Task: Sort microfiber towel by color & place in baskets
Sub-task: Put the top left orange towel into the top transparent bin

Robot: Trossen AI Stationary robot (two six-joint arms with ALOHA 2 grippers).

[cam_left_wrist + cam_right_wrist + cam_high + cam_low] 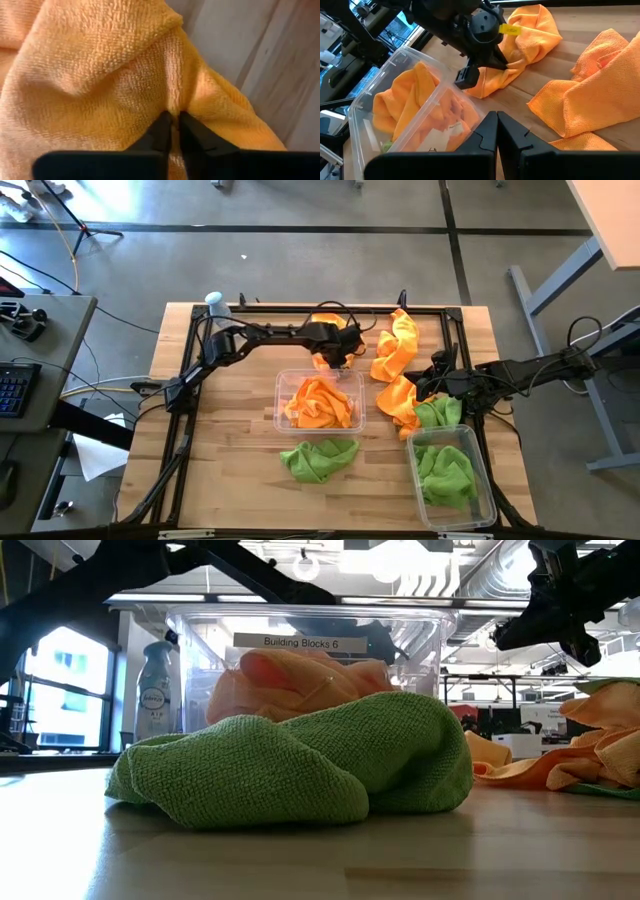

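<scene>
We have orange towels in the middle basket and green in the corner basket, left fingers pinching an orange towel beyond the middle basket, right fingers clenched empty, several towels left.

Free room and obstacles, as I read them from above. Bare wood lies open along the table's left side and front-left corner; I could pass a gripper there unhindered. The centre is blocked by the orange-filled basket, with a green towel lying just in front of it. Behind that basket, the left gripper is pinched onto an orange towel and its arm spans the back edge. To the right, two loose orange towels and the right gripper, fingers together, crowd the lane toward the green-filled basket at the front-right corner.
</scene>
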